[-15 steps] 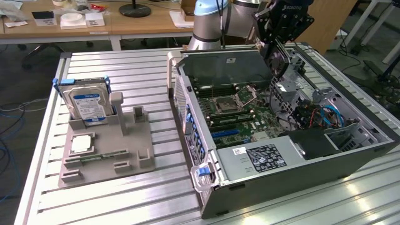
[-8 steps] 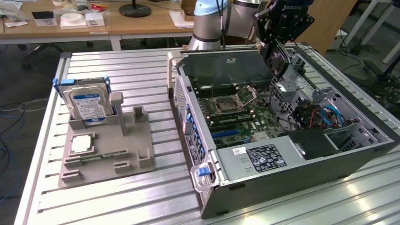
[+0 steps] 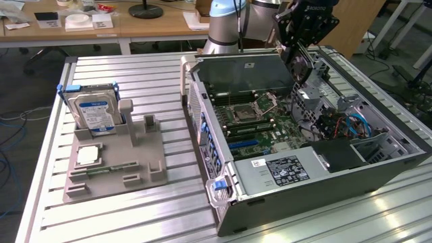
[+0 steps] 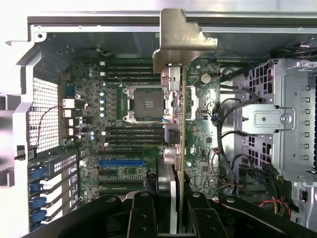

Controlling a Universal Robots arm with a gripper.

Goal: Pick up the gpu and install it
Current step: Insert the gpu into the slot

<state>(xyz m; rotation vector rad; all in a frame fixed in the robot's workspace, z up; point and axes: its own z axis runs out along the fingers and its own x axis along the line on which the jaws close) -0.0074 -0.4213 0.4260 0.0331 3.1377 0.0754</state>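
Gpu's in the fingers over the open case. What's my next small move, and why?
Probably turn the wrist until the gpu lines up with the blue slot. The fingers hold it above the board, and its edge runs crosswise to that slot, off to one side.

The desk [image 3: 128, 217] is a ribbed aluminium surface with parallel slots running across the exterior view. Two items rest directly on it. A grey parts holder [image 3: 108, 186] sits toward the exterior view's left. An open computer case [image 3: 351, 182] lies on its side toward the exterior view's right, near the holder but apart from it.
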